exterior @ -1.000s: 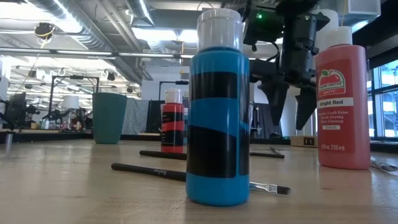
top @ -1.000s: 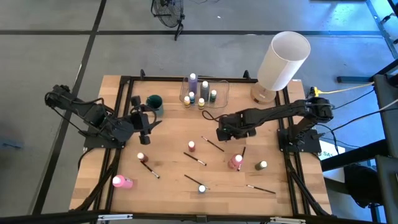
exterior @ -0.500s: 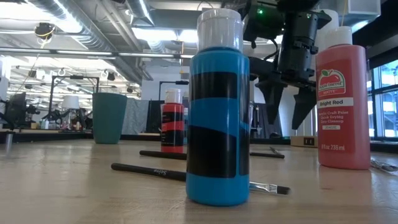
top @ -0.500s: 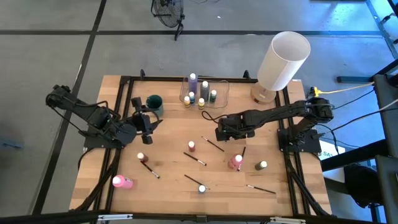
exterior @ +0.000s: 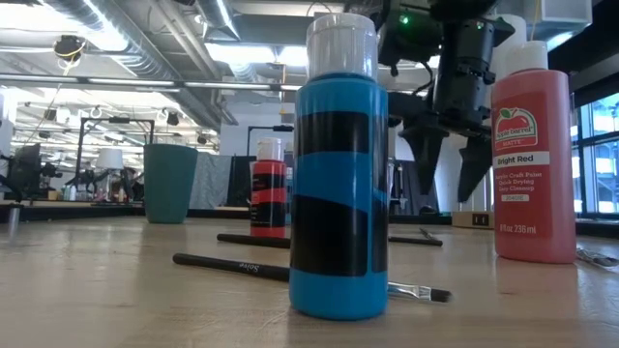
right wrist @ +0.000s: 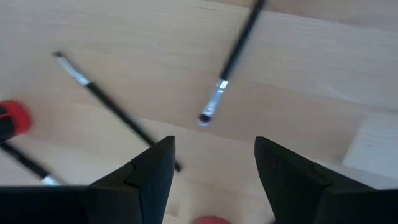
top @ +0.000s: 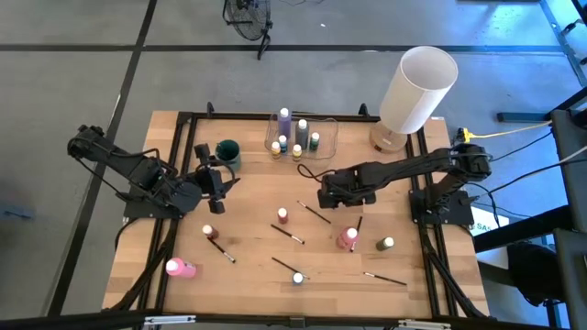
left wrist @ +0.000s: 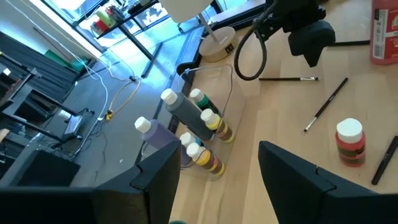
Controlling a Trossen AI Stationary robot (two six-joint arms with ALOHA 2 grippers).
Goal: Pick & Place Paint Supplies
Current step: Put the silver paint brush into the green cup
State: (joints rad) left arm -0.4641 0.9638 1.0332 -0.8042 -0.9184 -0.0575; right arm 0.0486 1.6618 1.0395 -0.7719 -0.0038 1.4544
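Paintbrushes (top: 315, 214), thin and dark-handled, lie beneath the empty spread-fingered right gripper (top: 323, 196); left gripper (top: 218, 177) likewise spread.

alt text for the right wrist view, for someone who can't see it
The right gripper hangs open just above a pale wooden table, its dark fingers framing the view. Three thin paintbrushes lie ahead of it.

Teal cup (top: 227, 152), clear container (top: 323, 139), tall white cylinder (top: 417, 89) on wooden table (top: 248, 234)

Six bottles (top: 290, 132) in the container (top: 326, 137), six loose, six paintbrushes (top: 287, 234)
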